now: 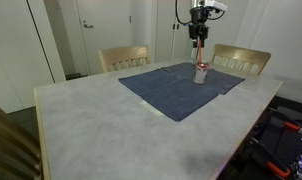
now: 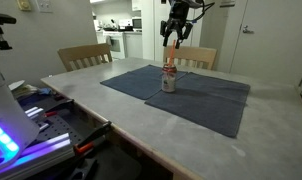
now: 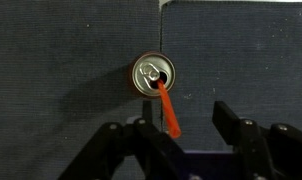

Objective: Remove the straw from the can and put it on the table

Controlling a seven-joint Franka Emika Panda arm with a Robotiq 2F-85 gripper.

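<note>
The small silver can (image 1: 201,74) with red markings stands upright on a dark blue cloth in both exterior views (image 2: 169,81). The orange-red straw (image 1: 201,54) sticks up out of its opening (image 2: 170,58). My gripper (image 1: 199,36) hangs straight above the can (image 2: 174,41), around the straw's top. In the wrist view the can (image 3: 153,74) is seen from above. The straw (image 3: 168,108) leans out of it toward my gripper (image 3: 183,122). The gripper is open, and the straw's tip lies between the fingers, nearer one finger, untouched.
The dark blue cloth (image 1: 176,88) covers part of the grey marbled table (image 1: 101,125). Two wooden chairs (image 1: 125,57) stand behind the table. A cluttered bench with cables (image 2: 41,110) sits beside the table's near edge.
</note>
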